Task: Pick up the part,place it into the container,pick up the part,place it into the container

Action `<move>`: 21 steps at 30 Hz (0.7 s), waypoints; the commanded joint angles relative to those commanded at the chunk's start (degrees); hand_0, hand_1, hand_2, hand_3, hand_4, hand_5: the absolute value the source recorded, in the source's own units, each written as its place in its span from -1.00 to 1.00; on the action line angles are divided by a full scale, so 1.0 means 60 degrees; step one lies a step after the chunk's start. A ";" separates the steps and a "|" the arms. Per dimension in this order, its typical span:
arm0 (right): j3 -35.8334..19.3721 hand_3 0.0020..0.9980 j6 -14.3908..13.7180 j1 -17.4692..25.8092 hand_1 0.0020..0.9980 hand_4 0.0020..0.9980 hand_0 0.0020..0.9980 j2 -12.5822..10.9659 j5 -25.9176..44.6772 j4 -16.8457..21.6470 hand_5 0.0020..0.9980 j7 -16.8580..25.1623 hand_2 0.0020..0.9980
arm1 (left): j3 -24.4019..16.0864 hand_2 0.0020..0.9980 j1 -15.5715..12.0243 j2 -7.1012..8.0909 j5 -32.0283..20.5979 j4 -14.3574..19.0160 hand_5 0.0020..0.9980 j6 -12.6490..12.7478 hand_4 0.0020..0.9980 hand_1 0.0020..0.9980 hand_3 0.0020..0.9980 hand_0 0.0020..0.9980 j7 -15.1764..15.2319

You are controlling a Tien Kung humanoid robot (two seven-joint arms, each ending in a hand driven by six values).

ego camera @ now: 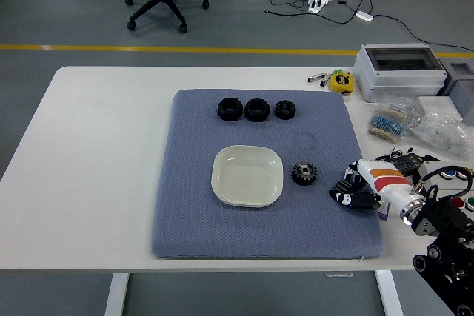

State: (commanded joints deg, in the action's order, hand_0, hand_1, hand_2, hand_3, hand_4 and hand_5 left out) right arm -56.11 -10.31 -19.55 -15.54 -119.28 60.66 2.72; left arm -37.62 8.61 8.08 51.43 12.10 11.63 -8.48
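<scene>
Gear (pixel 303 173) sits on the blue mat (pixel 185 220), just right of the white dish (pixel 247 176), and my right hand (pixel 354 192) rests near it, fingers curled in, holding a black ribbed part. Risk as I see it: a low sideways reach could nudge that gear away, or tip it against the dish rim. Three black nuts (pixel 255 109) wait farther back. No writing legible anywhere from here.
</scene>
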 joint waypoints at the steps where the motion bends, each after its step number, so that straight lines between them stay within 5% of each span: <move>1: -0.0010 -0.30 -0.0047 0.0007 -0.82 0.58 -1.00 -0.0005 0.0026 0.0024 -0.07 0.0021 -0.53 | -0.0013 0.36 -0.0008 0.0000 0.0020 0.0000 0.19 -0.0002 0.27 0.36 0.13 0.35 -0.0005; 21: -0.0200 -0.34 -0.0668 -0.0033 -0.84 0.49 -1.00 -0.0021 0.0234 0.0977 -0.10 0.0258 -0.58 | 0.0088 0.36 0.0029 0.0020 -0.0115 0.0005 0.19 -0.0019 0.27 0.36 0.13 0.34 0.0031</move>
State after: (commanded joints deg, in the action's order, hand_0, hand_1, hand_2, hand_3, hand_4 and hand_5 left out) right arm -57.31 -14.32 -19.75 -15.66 -117.88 66.53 4.27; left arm -37.09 8.79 8.20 50.74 12.13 11.51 -8.29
